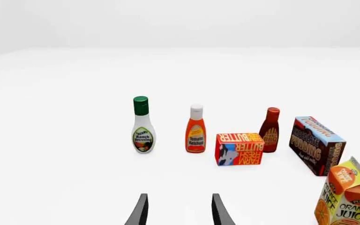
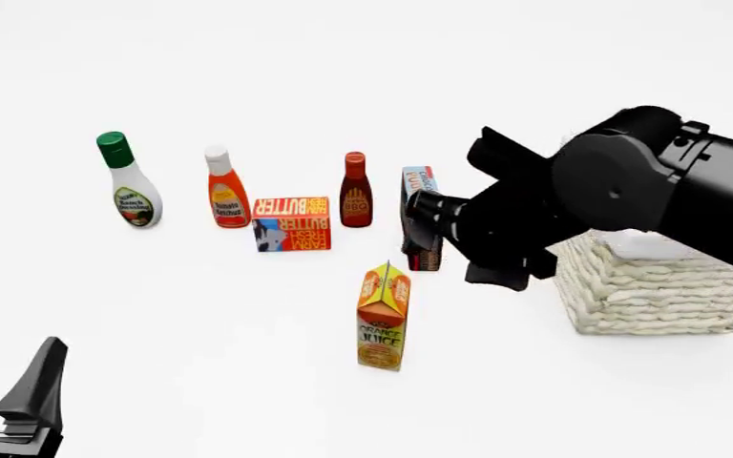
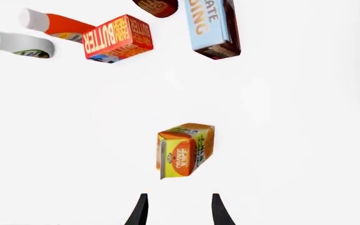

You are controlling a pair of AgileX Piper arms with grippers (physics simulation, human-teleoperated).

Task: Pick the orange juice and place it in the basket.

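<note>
Hovering over the upright orange juice (image 3: 185, 150), which stood apart from the basket (image 2: 647, 286), the right gripper (image 3: 177, 208) had spread jaws and, I judged, needed a centred descent

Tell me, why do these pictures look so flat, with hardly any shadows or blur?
Front view: even, bright light, and the juice carton casts almost no shadow on the white table; the basket is sharp. Left wrist view: labels read crisply, no glare. Right wrist view: carton sharp, the scene turned on its side.
</note>
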